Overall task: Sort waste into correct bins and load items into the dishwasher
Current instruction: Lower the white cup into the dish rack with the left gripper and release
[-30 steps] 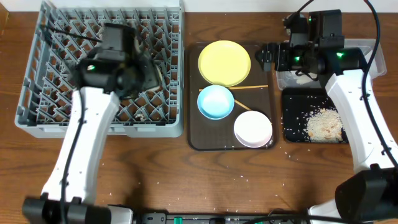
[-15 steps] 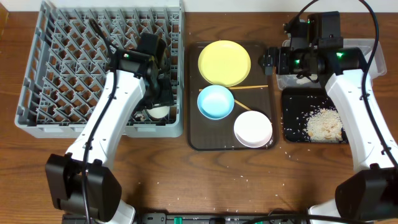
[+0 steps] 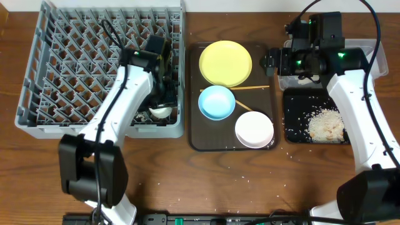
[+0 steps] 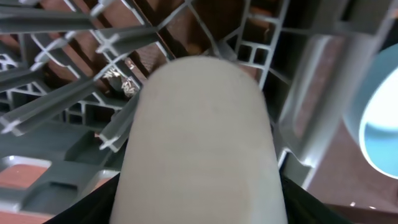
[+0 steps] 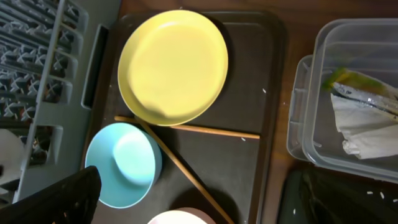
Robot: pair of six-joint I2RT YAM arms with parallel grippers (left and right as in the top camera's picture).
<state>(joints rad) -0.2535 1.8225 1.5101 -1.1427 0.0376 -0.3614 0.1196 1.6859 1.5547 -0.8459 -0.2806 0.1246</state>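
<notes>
Wooden tabletop [image 3: 219, 181], flecked with stray rice grains, things laid out left to right. We see the grey dish rack [image 3: 94, 56] on the left. The left gripper [image 3: 163, 102] is down in its near right corner, clamped on the small white cup [image 3: 160, 112]. In the left wrist view the cup [image 4: 199, 137] fills the frame between the dark fingers [image 4: 93, 204], with pegs to its left and the rack's wall to its right. We cannot tell whether the cup sits on the rack floor. In the middle is the brown serving tray [image 3: 194, 125], with the yellow plate [image 3: 225, 62] at the far end, the light blue bowl [image 3: 216, 102] just beside it and the white bowl [image 3: 254, 129] at the near right corner. Two wooden chopsticks [image 5: 211, 131] lie on the tray. One lies flat below the plate and the other slants toward the white bowl; they meet by the blue bowl's rim. The right gripper [image 3: 269, 60] hangs over the tray's right edge, between the plate and the clear tub [image 3: 372, 50], fingers spread wide, nothing held. In the tub we note the green-and-yellow snack wrapper [image 5: 351, 84] and the crumpled white napkin [image 5: 364, 134]. The black tray [image 3: 292, 122] sits just in front of the tub, holding a heap of rice scraps [image 3: 326, 125].
</notes>
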